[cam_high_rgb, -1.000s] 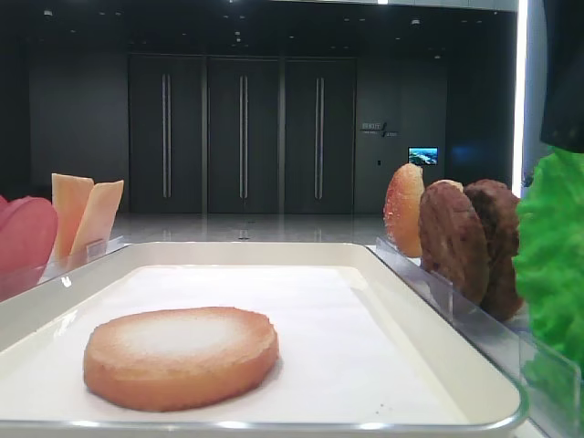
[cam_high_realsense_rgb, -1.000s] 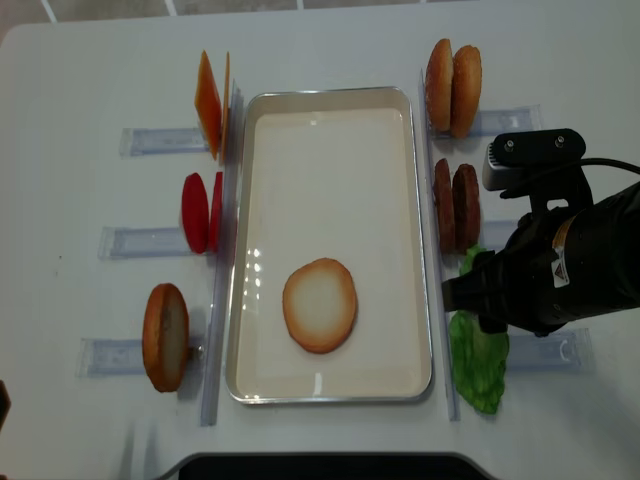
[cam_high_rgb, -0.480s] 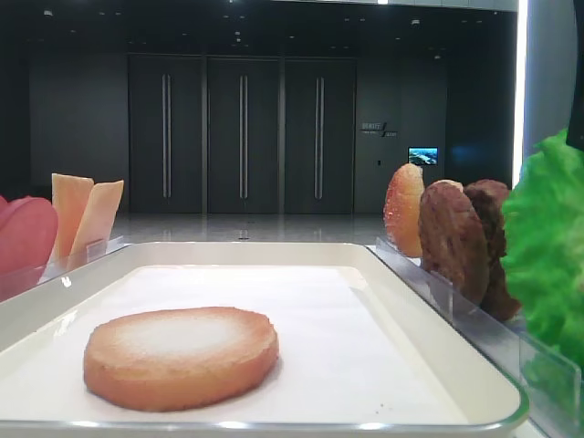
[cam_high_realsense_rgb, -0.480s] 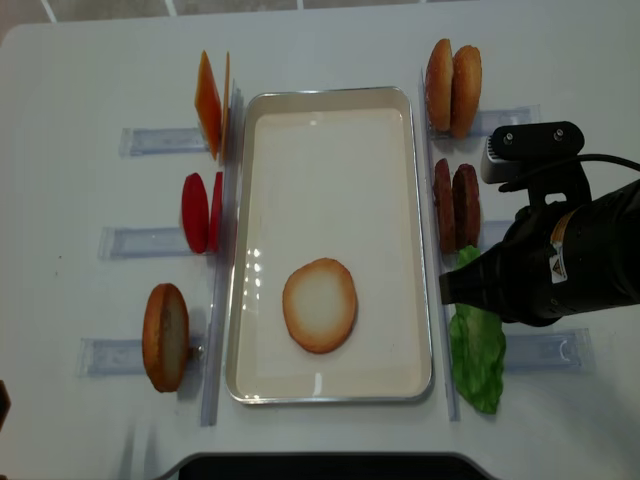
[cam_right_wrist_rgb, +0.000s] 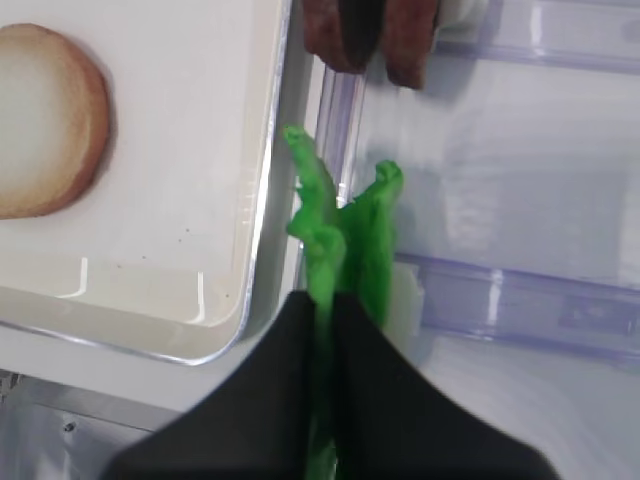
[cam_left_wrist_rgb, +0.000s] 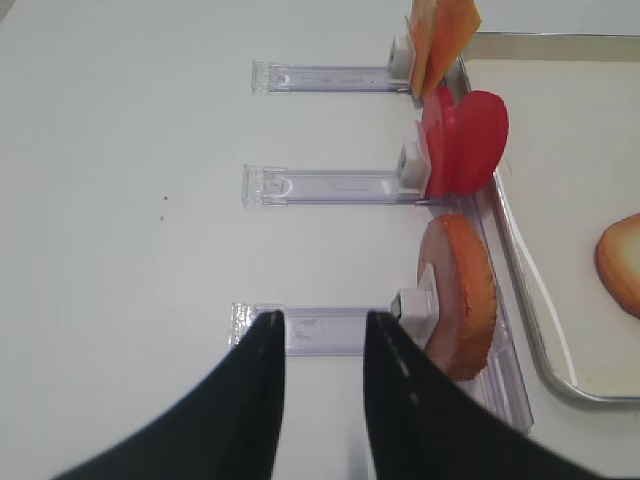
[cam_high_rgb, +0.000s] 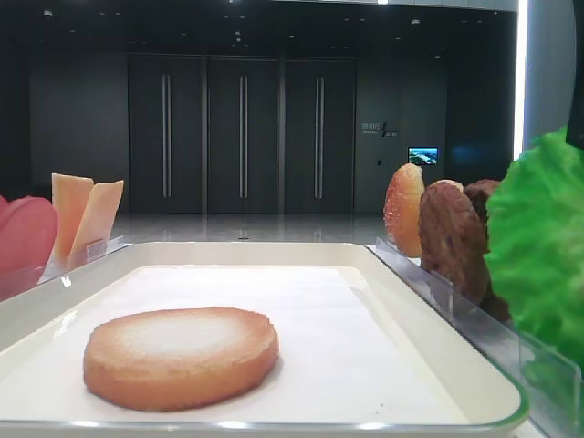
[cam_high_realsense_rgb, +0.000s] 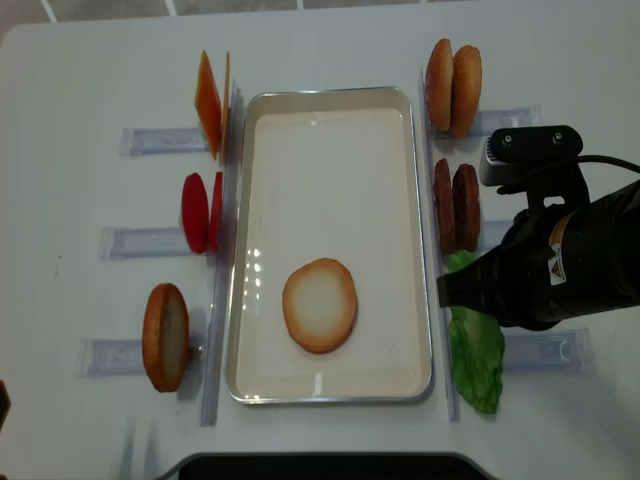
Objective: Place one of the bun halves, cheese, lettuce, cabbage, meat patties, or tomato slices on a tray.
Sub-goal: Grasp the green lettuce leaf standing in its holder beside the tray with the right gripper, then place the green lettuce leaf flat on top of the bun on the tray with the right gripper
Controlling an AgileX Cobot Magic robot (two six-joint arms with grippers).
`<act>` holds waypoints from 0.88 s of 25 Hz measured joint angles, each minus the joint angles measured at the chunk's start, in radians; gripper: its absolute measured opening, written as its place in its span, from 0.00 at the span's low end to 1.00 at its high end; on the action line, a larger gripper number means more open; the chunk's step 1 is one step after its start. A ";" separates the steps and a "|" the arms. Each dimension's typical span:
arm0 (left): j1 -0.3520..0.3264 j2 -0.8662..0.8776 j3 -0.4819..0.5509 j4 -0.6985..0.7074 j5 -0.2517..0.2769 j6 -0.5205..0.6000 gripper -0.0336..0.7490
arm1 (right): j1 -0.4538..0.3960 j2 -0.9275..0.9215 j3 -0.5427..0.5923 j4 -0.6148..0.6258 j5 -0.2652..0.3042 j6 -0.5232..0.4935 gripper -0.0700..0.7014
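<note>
My right gripper is shut on the edge of a bright green ruffled lettuce leaf, just off the right rim of the cream tray. From above, this lettuce pokes out left of my right arm; a second leaf sits in its holder below. In the low view the lettuce hangs at the right, beside the tray. One bun half lies flat on the tray. My left gripper is open and holds nothing, over a clear holder next to an upright bun half.
Left of the tray stand cheese slices, tomato slices and a bun half in clear holders. Right of it stand two bun halves and two meat patties, close behind the held leaf.
My right gripper has closed on the lettuce leaf and carried it slightly left toward the tray. The left gripper has not moved.
</note>
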 joint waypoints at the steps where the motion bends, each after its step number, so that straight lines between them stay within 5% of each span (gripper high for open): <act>1: 0.000 0.000 0.000 0.000 0.000 0.000 0.31 | 0.003 0.000 -0.013 0.000 0.022 0.000 0.11; 9: 0.000 0.000 0.000 0.000 0.000 0.000 0.31 | 0.046 0.000 -0.191 -0.006 0.195 0.000 0.11; 14: 0.000 0.000 0.000 0.000 0.000 0.000 0.31 | 0.090 0.000 -0.252 0.000 0.228 0.003 0.11; 18: 0.000 0.000 0.000 0.000 0.000 0.000 0.31 | 0.096 0.000 -0.248 0.054 0.183 -0.023 0.11; 22: 0.000 0.000 0.000 0.000 0.000 0.000 0.31 | 0.097 0.002 -0.226 0.308 0.002 -0.212 0.11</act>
